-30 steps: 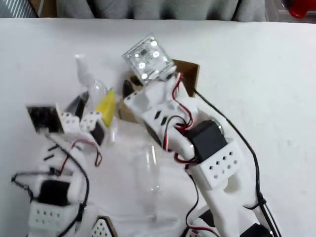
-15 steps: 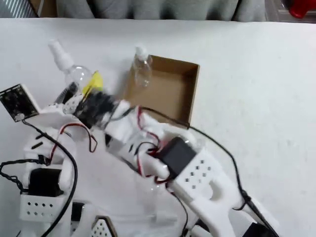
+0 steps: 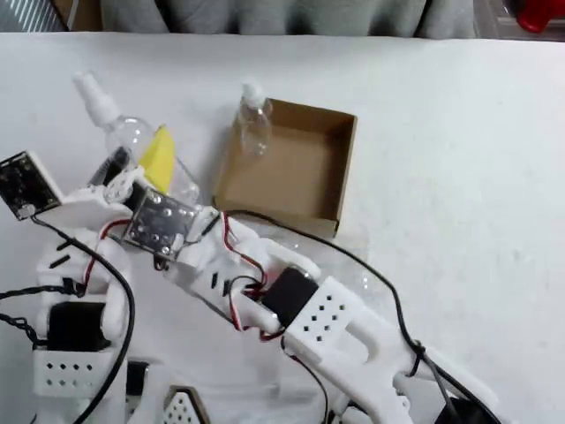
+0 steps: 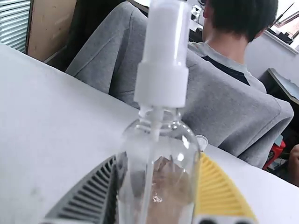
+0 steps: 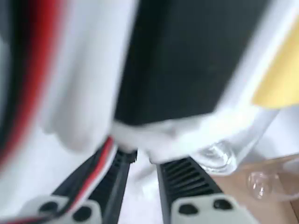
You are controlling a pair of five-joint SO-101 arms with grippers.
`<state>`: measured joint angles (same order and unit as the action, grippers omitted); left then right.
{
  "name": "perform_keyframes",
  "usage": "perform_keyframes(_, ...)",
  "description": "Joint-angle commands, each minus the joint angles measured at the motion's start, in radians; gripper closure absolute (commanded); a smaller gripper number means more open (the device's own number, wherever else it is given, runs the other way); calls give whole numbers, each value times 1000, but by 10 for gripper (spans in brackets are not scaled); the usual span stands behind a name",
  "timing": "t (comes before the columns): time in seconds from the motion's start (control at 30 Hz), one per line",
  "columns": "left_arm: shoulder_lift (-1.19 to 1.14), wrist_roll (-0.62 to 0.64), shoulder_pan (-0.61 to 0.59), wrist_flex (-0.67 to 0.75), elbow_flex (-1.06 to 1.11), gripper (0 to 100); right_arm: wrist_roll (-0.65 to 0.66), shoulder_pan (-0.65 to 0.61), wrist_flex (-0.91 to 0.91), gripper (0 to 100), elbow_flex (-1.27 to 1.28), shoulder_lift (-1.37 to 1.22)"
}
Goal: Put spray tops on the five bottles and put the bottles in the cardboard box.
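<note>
Left end effector (image 4: 158, 163) clenched on spray-topped bottle (image 3: 124, 134) near tabletop's (image 3: 459, 132) left edge. Right end effector (image 5: 140, 186): grip cannot tell.

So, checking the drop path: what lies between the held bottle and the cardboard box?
Between held bottle and cardboard box: only bare table, per the high view.

White desk (image 3: 459, 132) under even, bright light. Slatted blinds (image 4: 14, 23) beyond its far edge, brown board (image 4: 49, 23) beside them. Red object (image 3: 540, 13) at the far corner.
</note>
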<state>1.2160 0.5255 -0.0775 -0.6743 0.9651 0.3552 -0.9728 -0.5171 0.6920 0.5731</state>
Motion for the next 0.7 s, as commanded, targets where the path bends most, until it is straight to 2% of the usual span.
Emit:
perform_keyframes(0.0, 21, 8, -36, -8, -61, 980, -2, 38, 51, 983, -9, 30)
perform_keyframes(0.3, 246, 8, -28, -69, -2, 980, -2, 74, 70, 983, -11, 25)
perform_keyframes(0.5, 255, 6, -28, -77, 25, 980, -2, 119, 163, 983, -11, 27)
perform_keyframes(0.67, 254, 6, -28, -60, 46, 980, -2, 133, 162, 983, -11, 28)
